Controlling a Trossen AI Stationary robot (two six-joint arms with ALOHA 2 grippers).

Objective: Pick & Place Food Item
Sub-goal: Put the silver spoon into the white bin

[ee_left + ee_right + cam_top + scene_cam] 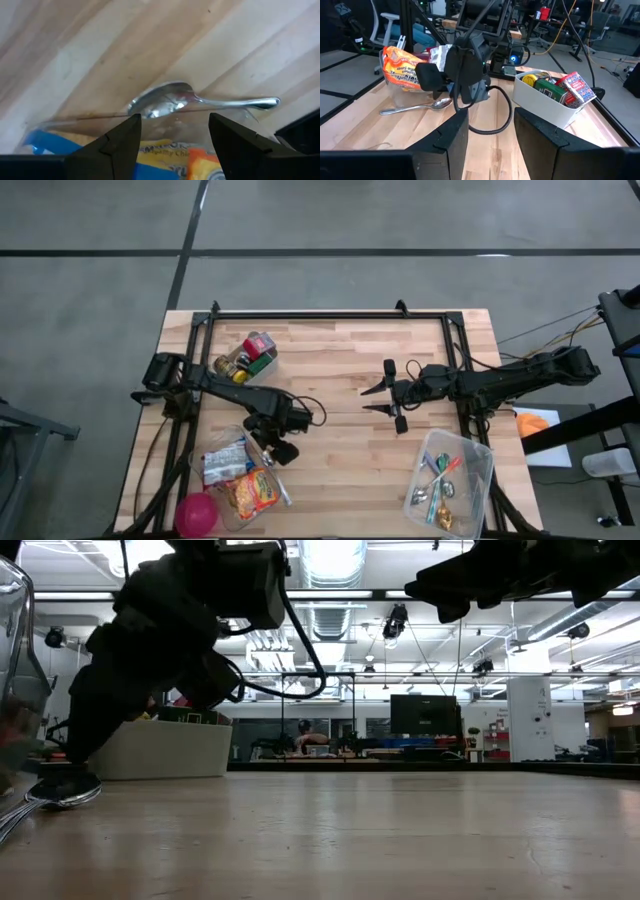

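Left claw [172, 137] hangs open just above metal spoon.

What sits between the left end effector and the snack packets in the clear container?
The left end effector, open, hovers at the clear container. The container's near wall fronts the snack packets, and a metal spoon lies just outside it.

Food packets [240, 480] in a clear bin [222, 442] at the table's near left corner.
Orange-yellow snack bag [402, 72] and silvery pouch [441, 55] crammed together, bag's blue-and-orange print pressed against the clear wall [165, 156].
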